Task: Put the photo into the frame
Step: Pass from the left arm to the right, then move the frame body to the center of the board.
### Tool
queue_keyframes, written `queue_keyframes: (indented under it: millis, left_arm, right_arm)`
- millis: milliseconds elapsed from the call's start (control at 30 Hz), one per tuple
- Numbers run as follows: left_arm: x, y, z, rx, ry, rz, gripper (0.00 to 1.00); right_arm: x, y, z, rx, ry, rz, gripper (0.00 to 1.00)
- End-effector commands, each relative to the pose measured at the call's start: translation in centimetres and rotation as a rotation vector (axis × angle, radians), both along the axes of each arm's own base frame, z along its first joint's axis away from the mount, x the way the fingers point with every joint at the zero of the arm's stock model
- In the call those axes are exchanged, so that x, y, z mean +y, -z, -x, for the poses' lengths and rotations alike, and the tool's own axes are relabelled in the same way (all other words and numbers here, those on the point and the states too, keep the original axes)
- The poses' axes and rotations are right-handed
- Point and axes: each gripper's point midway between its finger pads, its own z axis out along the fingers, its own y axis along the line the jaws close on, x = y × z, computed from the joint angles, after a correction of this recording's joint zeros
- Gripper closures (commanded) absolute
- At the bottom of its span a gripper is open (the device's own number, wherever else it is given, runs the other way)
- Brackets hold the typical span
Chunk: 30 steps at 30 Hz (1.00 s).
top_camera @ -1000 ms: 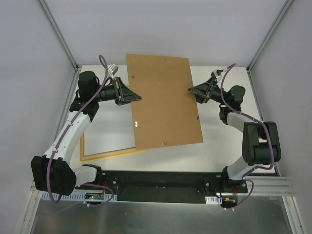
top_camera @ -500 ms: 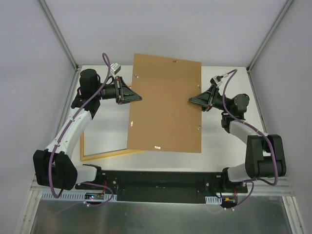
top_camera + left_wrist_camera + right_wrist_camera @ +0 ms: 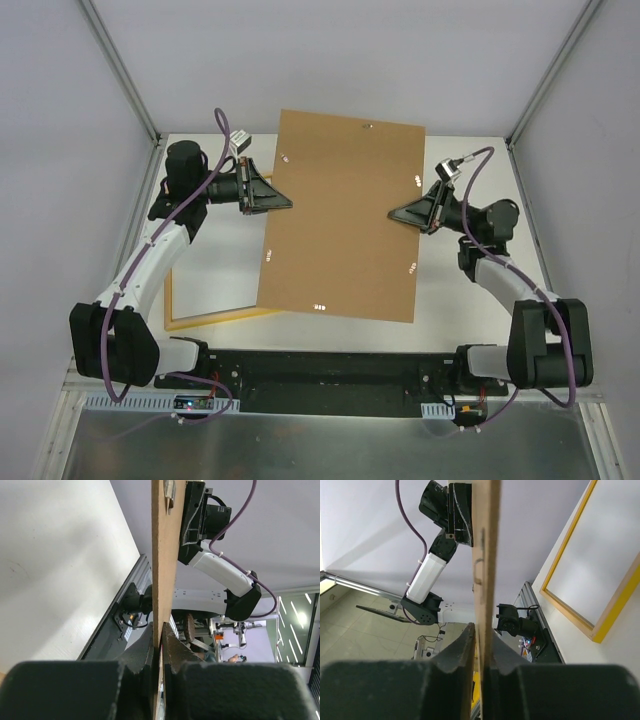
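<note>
The left fingers (image 3: pixel 142 647) are clenched on one edge of the brown backing panel (image 3: pixel 340 215). The right fingers (image 3: pixel 460 647) pinch the opposite edge, holding it raised between them. Below the left fingers, the yellow frame (image 3: pixel 215 318) lies on the table (image 3: pixel 440 305). The white sheet inside it may be the photo (image 3: pixel 215 270), face down.

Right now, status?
Left pincer shut on brown backing panel, left edge; right pincer shut on its right edge. Panel held above the table, covering part of the yellow frame lying flat.
</note>
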Motion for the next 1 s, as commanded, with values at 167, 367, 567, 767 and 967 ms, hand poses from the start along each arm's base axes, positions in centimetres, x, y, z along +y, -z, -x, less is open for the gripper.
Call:
queue_keyframes:
  millis: [167,367,567,767,967]
  left_arm:
    - [0.3,0.7,-2.3,-0.057,-0.103,-0.058,0.79]
    - [1.6,2.7,-3.7,-0.010,-0.249,-0.180,0.39]
    - [6.1,5.4,-5.4,0.063,-0.537,-0.391,0.33]
    - [15.8,10.5,-5.3,0.177,-0.989,-0.763,0.32]
    - [24.4,13.7,-5.4,0.337,-1.213,-0.921,0.37]
  right_arm:
    - [0.0,-1.5,3.7,0.090,0.010,0.124,0.99]
    - [-1.1,-2.6,4.5,0.246,0.049,0.133,0.99]
    - [-3.5,-2.4,4.0,0.392,0.148,0.122,0.99]
    - [-3.7,-3.9,6.1,0.566,0.158,0.117,0.99]
    - [-3.4,-5.0,7.2,0.604,0.141,0.121,0.99]
